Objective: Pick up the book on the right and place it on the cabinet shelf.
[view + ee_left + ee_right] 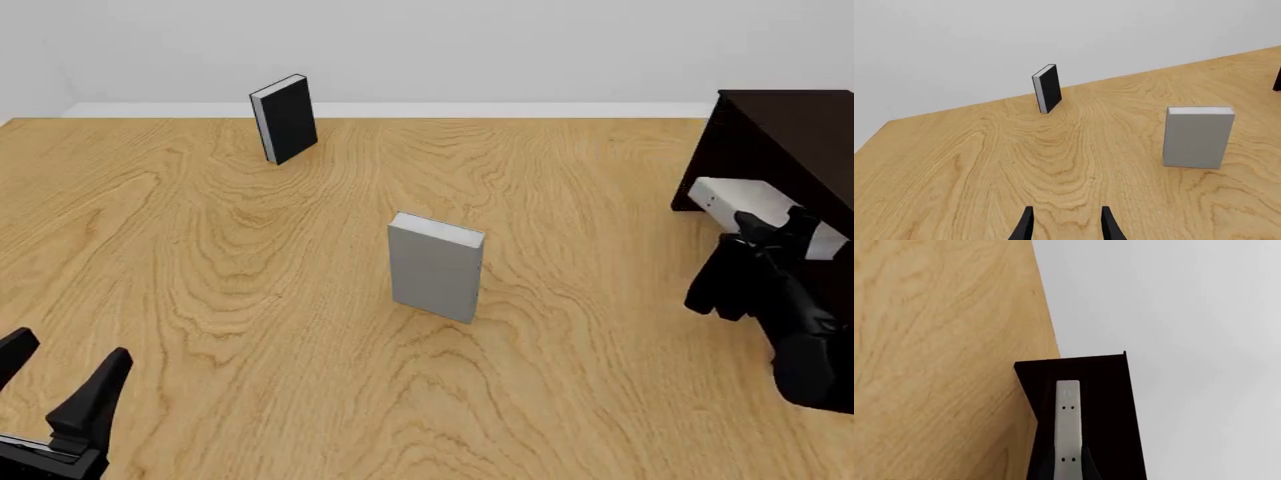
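Note:
The book is thin and light grey, and it lies flat in the air at the mouth of the cabinet shelf, its far end against the dark brown cabinet. My right gripper is shut on its near part. In the right wrist view the book's spine shows small dark dots and runs along the dark shelf, with my right gripper clamped on either side of it. My left gripper hangs open over the table's near left, with nothing between its fingers.
A thicker plain grey book stands upright mid-table, also seen from the left wrist. A black book stands at the far left, likewise in the left wrist view. The wooden table ends at a white wall.

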